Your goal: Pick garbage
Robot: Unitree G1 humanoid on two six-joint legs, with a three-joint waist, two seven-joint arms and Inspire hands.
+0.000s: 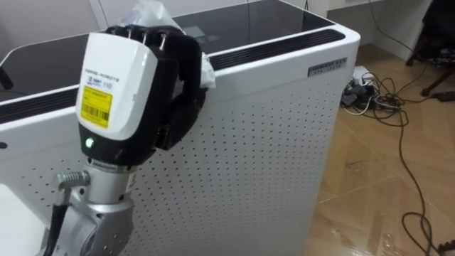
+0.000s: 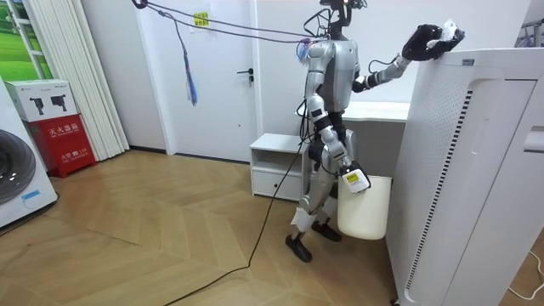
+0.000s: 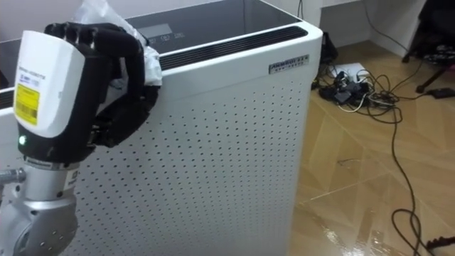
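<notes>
L hand (image 1: 117, 89) at white air purifier (image 1: 270, 156) top front edge, fingers curled round crumpled white garbage (image 1: 151, 16), robot standing beside purifier

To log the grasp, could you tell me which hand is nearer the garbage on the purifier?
Left. The left hand is curled round the garbage atop the purifier; the right hand hangs low by a white bin.

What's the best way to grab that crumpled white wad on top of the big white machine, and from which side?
Take the crumpled white wad round its bunched middle, coming from the front over the near top edge of the white machine. It looks soft, shapeless and lies by that edge; the left hand is curled round it so.
</notes>
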